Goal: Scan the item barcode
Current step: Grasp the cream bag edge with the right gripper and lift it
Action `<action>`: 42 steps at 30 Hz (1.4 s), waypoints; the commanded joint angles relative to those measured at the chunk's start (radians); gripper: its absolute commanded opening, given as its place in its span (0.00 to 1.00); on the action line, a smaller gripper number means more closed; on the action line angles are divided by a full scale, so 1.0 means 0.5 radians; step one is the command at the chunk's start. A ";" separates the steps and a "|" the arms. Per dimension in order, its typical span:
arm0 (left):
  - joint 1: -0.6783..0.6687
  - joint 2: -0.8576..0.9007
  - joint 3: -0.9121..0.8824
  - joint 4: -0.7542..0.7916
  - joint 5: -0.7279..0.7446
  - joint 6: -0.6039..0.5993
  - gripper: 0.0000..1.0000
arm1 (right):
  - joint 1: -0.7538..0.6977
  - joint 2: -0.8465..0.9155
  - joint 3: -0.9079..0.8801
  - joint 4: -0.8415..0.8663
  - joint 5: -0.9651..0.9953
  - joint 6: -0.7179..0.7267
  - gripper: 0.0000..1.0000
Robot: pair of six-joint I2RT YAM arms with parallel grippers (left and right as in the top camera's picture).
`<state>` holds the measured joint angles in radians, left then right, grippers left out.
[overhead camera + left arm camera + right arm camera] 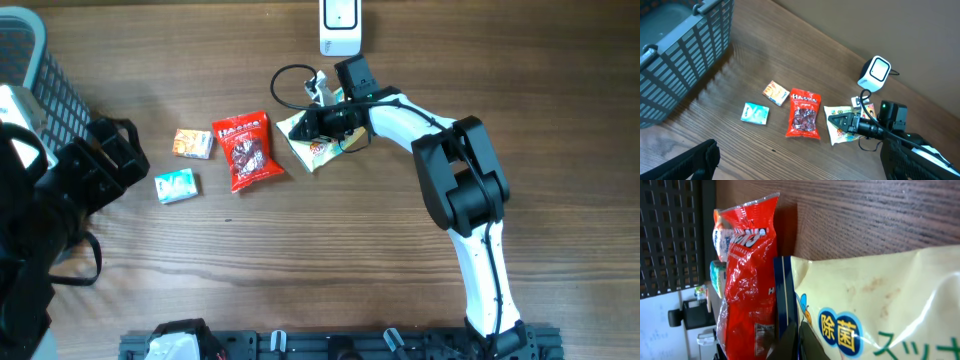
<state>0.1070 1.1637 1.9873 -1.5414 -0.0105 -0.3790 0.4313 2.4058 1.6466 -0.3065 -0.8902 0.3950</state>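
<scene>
Cream plastic pouch (316, 152), one, pinched by the closed right gripper (308, 124). Left of it: one red snack bag (246, 150), one small orange box (193, 143), one small teal box (176, 186). Left gripper (799, 148) spread wide, empty.

My left arm (25, 240) sits at the table's left edge. The left gripper (118, 158) is held above the surface, jaws fully spread, with its fingers (690, 162) at both lower corners of the wrist view. My right arm (462, 185) rises from the near edge, elbow folded, forearm reaching left toward the far edge. The right gripper (308, 125) is low, jaws closed.
</scene>
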 commanded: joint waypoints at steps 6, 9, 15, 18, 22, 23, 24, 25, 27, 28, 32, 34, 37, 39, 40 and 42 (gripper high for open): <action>0.009 -0.007 0.014 0.004 -0.019 0.003 1.00 | -0.069 -0.528 -0.006 -0.413 0.615 -0.223 0.04; 0.009 -0.007 0.014 0.004 -0.019 0.003 1.00 | -0.136 -0.657 -0.006 -0.470 0.753 -0.275 0.04; 0.009 -0.007 0.014 0.004 -0.019 0.003 1.00 | -0.300 -0.577 -0.011 -0.458 0.618 -0.222 0.04; 0.009 -0.007 0.014 0.004 -0.019 0.003 1.00 | -0.374 -0.473 -0.011 -0.423 0.544 -0.172 0.04; 0.009 -0.007 0.014 0.004 -0.019 0.003 1.00 | -0.444 -0.291 -0.011 -0.298 0.342 -0.159 0.04; 0.009 -0.007 0.014 0.004 -0.019 0.003 1.00 | -0.457 -0.240 -0.011 -0.246 0.262 -0.159 0.04; 0.009 -0.007 0.014 0.004 -0.019 0.003 1.00 | -0.468 -0.189 -0.011 -0.192 0.173 -0.156 0.04; 0.009 -0.007 0.014 0.004 -0.019 0.003 1.00 | -0.478 -0.135 -0.011 -0.142 0.088 -0.150 0.04; 0.009 -0.007 0.014 0.004 -0.019 0.003 1.00 | -0.489 -0.037 -0.011 -0.079 -0.012 -0.087 0.04; 0.009 -0.007 0.014 0.004 -0.019 0.003 1.00 | -0.491 0.014 -0.011 -0.076 -0.009 -0.069 0.04; 0.009 -0.007 0.014 0.004 -0.019 0.003 1.00 | -0.492 0.076 -0.011 -0.195 0.210 -0.074 0.04; 0.009 -0.007 0.014 0.004 -0.019 0.003 1.00 | -0.494 0.047 -0.010 -0.267 0.302 -0.116 0.04; 0.009 -0.007 0.014 0.004 -0.019 0.003 1.00 | -0.507 -0.071 -0.010 -0.332 0.322 -0.165 0.04; 0.009 -0.007 0.014 0.004 -0.019 0.003 1.00 | -0.513 -0.178 -0.010 -0.340 0.321 -0.164 0.04; 0.009 -0.007 0.014 0.004 -0.019 0.003 1.00 | -0.512 -0.246 -0.010 -0.341 0.321 -0.164 0.04; 0.009 -0.007 0.014 0.004 -0.019 0.003 1.00 | -0.499 -0.406 -0.010 -0.348 0.314 -0.165 0.04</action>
<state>0.1070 1.1637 1.9873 -1.5414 -0.0105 -0.3790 0.1814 2.3371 1.6516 -0.4740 -0.7937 0.3347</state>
